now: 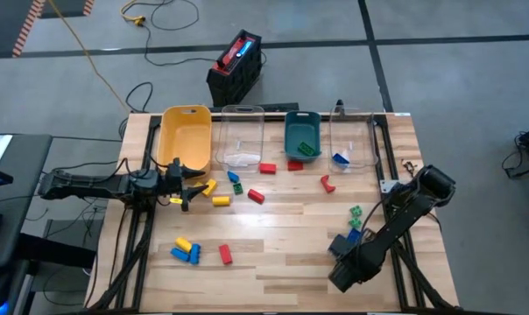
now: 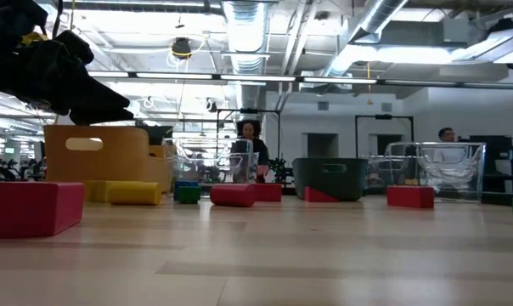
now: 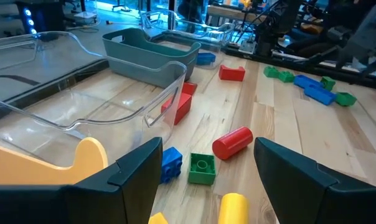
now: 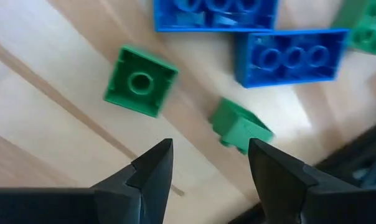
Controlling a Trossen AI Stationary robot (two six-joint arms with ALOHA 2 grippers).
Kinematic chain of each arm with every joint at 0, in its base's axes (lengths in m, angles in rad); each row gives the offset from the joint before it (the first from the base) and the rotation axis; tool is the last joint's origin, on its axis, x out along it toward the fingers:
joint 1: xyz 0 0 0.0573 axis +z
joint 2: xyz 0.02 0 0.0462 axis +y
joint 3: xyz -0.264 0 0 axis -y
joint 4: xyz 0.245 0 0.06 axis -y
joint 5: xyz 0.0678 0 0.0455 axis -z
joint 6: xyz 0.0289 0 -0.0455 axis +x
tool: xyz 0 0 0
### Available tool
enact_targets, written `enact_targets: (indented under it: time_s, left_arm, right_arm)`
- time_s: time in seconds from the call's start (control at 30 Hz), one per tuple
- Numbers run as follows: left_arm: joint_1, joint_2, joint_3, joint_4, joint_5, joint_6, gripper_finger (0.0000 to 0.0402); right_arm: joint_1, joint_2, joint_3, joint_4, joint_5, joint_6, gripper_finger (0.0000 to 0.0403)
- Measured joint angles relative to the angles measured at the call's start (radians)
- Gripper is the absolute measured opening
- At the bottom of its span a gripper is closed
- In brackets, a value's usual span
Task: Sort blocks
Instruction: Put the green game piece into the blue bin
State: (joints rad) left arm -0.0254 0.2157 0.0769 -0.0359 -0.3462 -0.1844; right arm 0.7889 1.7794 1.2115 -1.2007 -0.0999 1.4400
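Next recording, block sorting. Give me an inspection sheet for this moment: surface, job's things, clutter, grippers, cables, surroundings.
Surface: wooden table, bare planks between items.
Job's things: blocks scattered loose; yellow bin, two clear bins and a teal bin along the far edge; a green block in the teal bin, a blue one in the right clear bin.
Clutter: nothing seen.
Grippers: left gripper open, near the yellow bin; right gripper open, above green and blue blocks.
Cables: yellow cable on the floor.
Surroundings: black and red case behind the table; people in the room.
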Motion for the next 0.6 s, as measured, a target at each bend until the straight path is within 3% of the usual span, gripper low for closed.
enact_targets:
  time_s: [0.3, 0.6]
  left_arm:
    - [0.0, 0.0, 0.0, -0.003, 0.015, 0.0, 0.0248]
    - [0.0, 0.0, 0.0, -0.003, 0.021, 0.004, 0.0248]
  right_arm:
    - [0.057, 0.002, -0.051, 0.008, 0.019, -0.021, 0.0223]
    - [0.125, 0.002, -0.058, 0.05, 0.117, -0.247, 0.0223]
